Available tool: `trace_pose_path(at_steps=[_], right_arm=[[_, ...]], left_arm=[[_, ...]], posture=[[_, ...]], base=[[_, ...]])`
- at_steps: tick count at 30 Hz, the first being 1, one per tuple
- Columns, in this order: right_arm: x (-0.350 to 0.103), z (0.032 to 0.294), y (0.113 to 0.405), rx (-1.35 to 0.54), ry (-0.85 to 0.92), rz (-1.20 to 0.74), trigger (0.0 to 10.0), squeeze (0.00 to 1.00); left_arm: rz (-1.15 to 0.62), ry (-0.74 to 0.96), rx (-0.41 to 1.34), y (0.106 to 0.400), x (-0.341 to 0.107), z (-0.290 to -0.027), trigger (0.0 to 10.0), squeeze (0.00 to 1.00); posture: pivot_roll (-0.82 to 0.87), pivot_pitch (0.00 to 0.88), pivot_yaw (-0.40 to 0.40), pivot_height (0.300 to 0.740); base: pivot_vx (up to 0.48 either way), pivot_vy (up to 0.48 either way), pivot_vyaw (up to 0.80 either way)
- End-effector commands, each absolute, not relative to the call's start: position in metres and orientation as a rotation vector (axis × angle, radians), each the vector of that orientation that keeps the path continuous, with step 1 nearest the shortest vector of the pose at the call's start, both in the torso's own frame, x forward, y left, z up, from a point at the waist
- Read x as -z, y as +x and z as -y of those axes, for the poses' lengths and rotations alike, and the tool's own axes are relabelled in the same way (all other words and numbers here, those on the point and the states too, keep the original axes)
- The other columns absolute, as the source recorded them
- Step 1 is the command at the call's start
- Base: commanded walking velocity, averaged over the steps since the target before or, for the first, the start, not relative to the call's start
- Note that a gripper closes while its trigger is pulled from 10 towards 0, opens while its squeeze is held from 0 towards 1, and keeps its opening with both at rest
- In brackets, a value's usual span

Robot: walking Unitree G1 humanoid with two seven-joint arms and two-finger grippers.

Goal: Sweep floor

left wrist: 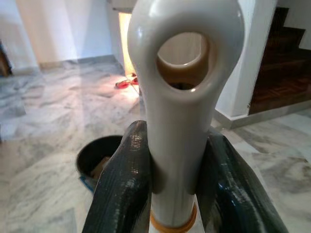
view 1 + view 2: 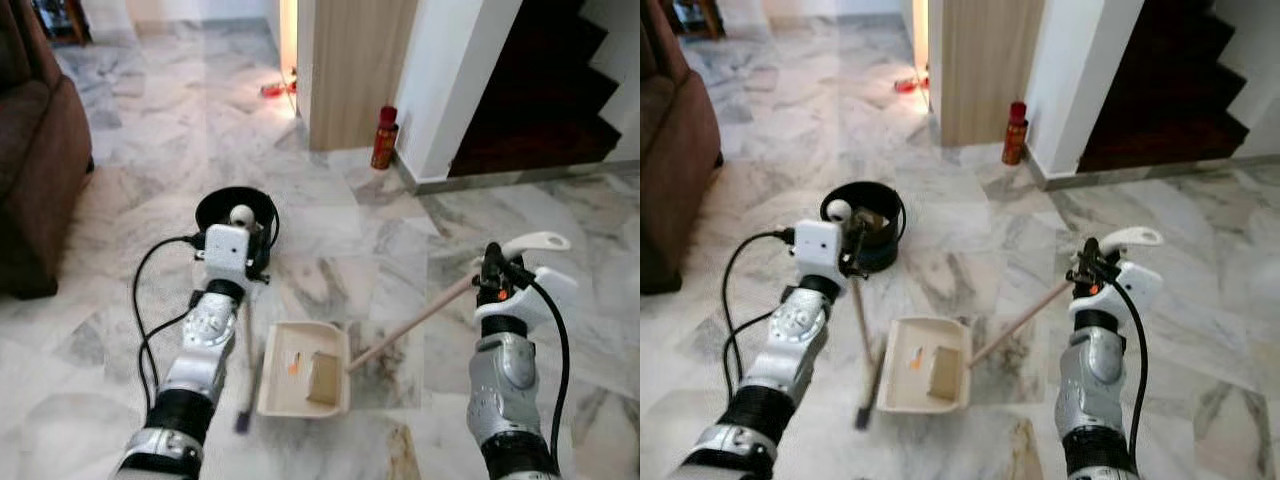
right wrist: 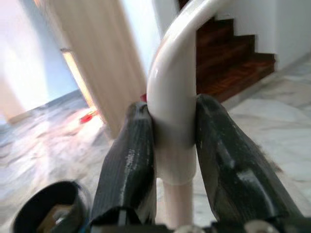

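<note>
Arms reach forward, left gripper (image 1: 172, 189) clamping broom handle (image 1: 182, 111), right gripper (image 3: 177, 145) clamping dustpan handle (image 3: 175, 97).

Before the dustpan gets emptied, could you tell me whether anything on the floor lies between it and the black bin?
Nothing visible does: bare marble separates the dustpan from the black bin. The broom is held beside the pan's left edge, off that line.

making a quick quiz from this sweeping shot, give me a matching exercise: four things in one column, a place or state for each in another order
Things:
1. dustpan
2. black bin
3. red can
4. broom

Places or states:
A. by the white wall near the stairs
B. handle gripped by the left pincer
C. on the floor between the arms, debris inside
D. ahead of the left arm

Pairs: 1-C, 2-D, 3-A, 4-B
</note>
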State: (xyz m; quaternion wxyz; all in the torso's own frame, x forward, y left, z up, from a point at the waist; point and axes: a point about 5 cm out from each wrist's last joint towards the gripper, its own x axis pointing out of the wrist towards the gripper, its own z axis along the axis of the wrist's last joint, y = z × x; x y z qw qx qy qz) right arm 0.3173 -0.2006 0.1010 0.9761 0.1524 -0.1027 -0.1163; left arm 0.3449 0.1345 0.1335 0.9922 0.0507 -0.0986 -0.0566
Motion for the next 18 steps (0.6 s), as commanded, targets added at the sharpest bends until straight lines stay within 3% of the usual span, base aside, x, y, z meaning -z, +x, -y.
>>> trace_pose_path(at_steps=[1,18], right_arm=[[-0.1128,0.2062,0.3186,0.243,0.305,0.265,10.0,0.0],[-0.1142,0.2057,0.3187,0.238,0.305,0.272,10.0,0.0]], left_arm=[[0.252,0.117,0.11,0.3468,-0.1461,-0.1359,10.0,0.0],[0.207,0.149,0.124,0.347,-0.139,-0.1342,10.0,0.0]], posture=[[0.09,0.073,-0.063,0.74],[0.08,0.073,-0.063,0.74]], base=[[0.0,0.0,0.0],[0.0,0.0,0.0]])
